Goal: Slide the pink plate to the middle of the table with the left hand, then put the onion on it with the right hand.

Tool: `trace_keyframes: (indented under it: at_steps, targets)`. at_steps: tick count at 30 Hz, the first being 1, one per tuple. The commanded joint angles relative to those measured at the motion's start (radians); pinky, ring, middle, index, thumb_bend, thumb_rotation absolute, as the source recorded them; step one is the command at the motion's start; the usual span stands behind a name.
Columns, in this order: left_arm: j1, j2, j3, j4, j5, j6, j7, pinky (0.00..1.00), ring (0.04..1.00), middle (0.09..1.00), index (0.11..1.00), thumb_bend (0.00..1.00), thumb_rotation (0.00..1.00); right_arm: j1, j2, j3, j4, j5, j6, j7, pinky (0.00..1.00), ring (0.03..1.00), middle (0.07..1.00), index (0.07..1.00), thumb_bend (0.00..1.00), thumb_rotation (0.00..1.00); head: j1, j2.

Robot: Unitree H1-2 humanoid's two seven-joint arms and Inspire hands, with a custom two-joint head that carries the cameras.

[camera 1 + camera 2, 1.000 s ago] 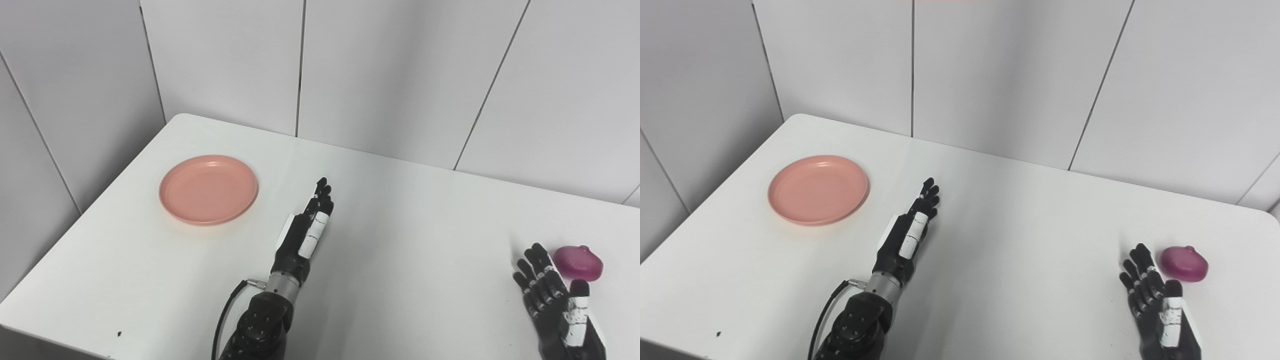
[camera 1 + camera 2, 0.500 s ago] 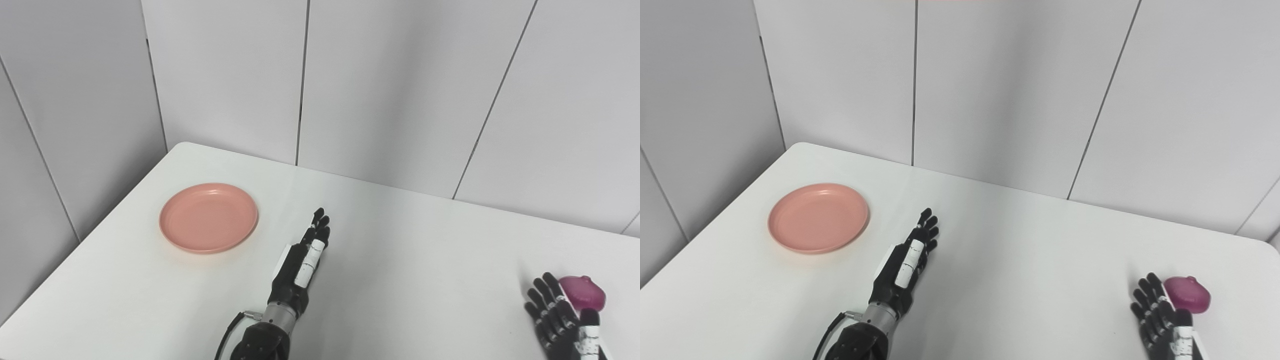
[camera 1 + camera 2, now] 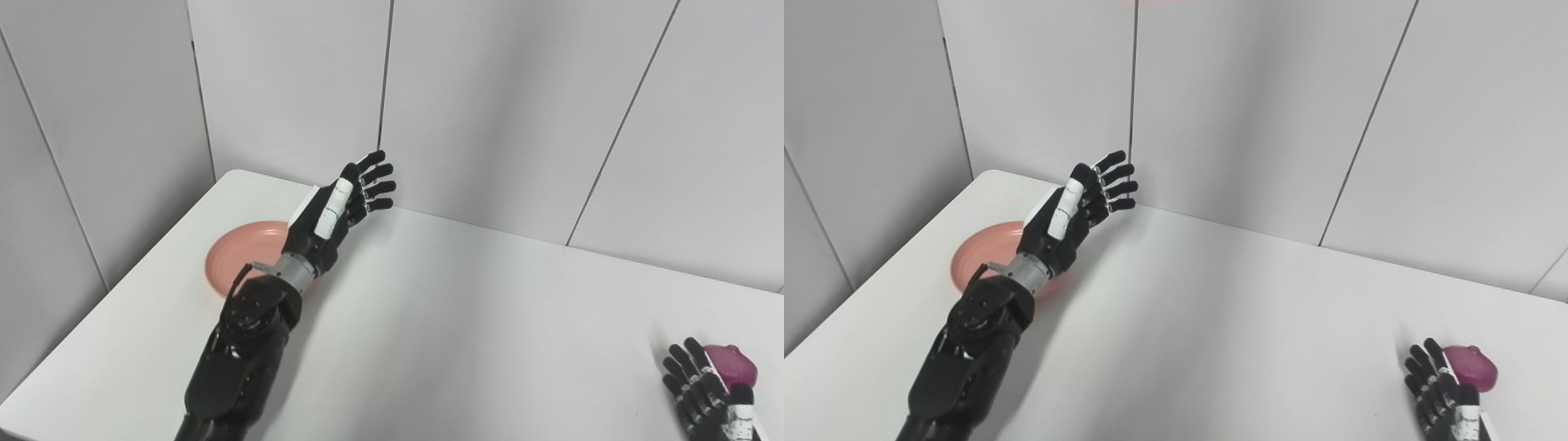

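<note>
The pink plate (image 3: 245,256) lies on the white table (image 3: 465,318) at the far left, partly hidden behind my left forearm. My left hand (image 3: 340,208) is raised in the air above and just right of the plate, open, fingers spread, holding nothing. At the bottom right lies a purple onion (image 3: 732,367) on the table. My right hand (image 3: 704,395) rests just left of the onion, open, its fingers close beside the onion but not around it.
Grey wall panels (image 3: 490,92) stand behind the table and along its left side. The table's left edge (image 3: 104,294) runs close to the plate.
My left arm has lifted off the table and swung up and left, now hanging over the plate's right part. The camera has tilted up. The right hand and onion have stayed put.
</note>
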Motion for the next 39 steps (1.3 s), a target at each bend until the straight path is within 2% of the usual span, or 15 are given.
trace_keyframes:
  at_steps: [1,5,7,9,13,18,23,24,26,30,33,39]
  targets:
    - [-0.072,0.045,0.022,0.002,-0.002,-0.064,-0.019,0.72,0.836,0.883,0.856,0.94,0.92,0.091,0.052,0.016,0.108,0.002,-0.022,0.001,1.0,0.968,0.96,0.991,0.97,1.0,-0.002,0.001]
    - [-0.118,0.083,0.054,0.038,-0.015,-0.084,-0.031,0.74,0.845,0.869,0.855,0.96,0.9,0.089,0.053,0.015,0.11,0.001,-0.022,0.001,1.0,0.978,0.965,0.994,0.98,1.0,-0.003,0.001]
    - [-0.139,0.102,0.07,0.068,-0.02,-0.108,-0.042,0.75,0.856,0.871,0.849,0.92,0.89,0.089,0.054,0.015,0.113,0.0,-0.024,0.001,1.0,0.978,0.962,0.993,0.98,0.99,-0.004,-0.001]
    - [-0.158,0.118,0.087,0.108,-0.02,-0.134,-0.04,0.73,0.842,0.873,0.852,0.91,0.88,0.089,0.056,0.014,0.111,-0.001,-0.021,-0.001,1.0,0.973,0.957,0.992,0.99,0.99,-0.005,-0.002]
    - [-0.215,0.159,0.138,0.238,-0.036,-0.197,-0.037,0.7,0.811,0.848,0.81,0.94,0.87,0.089,0.058,0.014,0.109,-0.003,-0.023,-0.003,1.0,0.972,0.961,0.993,0.99,0.99,-0.007,-0.002]
    - [-0.279,0.226,0.187,0.434,-0.052,-0.304,-0.066,0.71,0.811,0.854,0.829,0.93,0.89,0.088,0.058,0.014,0.113,-0.003,-0.025,0.0,1.0,0.971,0.955,0.99,0.98,0.99,-0.007,0.0]
    - [-0.32,0.288,0.196,0.602,-0.033,-0.398,-0.072,0.79,0.857,0.866,0.857,0.93,0.92,0.089,0.057,0.013,0.112,-0.003,-0.021,0.0,1.0,0.972,0.952,0.986,0.98,0.99,-0.005,0.002]
    - [-0.325,0.297,0.199,0.636,-0.025,-0.416,-0.059,0.79,0.856,0.861,0.857,0.94,0.92,0.089,0.056,0.014,0.111,-0.004,-0.02,0.0,1.0,0.972,0.953,0.985,0.99,0.99,-0.005,0.002]
    - [-0.335,0.31,0.203,0.693,-0.009,-0.45,-0.034,0.72,0.825,0.833,0.842,0.96,0.93,0.09,0.056,0.013,0.108,-0.003,-0.019,0.0,1.0,0.975,0.955,0.99,0.99,0.99,-0.005,0.003]
    - [-0.346,0.336,0.202,0.808,0.011,-0.506,-0.007,0.73,0.808,0.822,0.832,0.98,0.95,0.091,0.055,0.012,0.107,-0.001,-0.016,0.002,1.0,0.981,0.961,0.999,1.0,0.99,-0.004,0.006]
    - [-0.346,0.342,0.205,0.852,0.007,-0.532,-0.009,0.8,0.826,0.838,0.839,0.97,0.95,0.092,0.054,0.012,0.105,-0.001,-0.015,0.002,1.0,0.98,0.96,1.0,1.0,0.99,-0.003,0.008]
    - [-0.342,0.357,0.207,0.917,0.007,-0.564,-0.003,0.74,0.816,0.835,0.85,0.96,0.93,0.092,0.053,0.01,0.106,0.0,-0.016,0.002,1.0,0.963,0.946,0.982,1.0,0.98,-0.002,0.011]
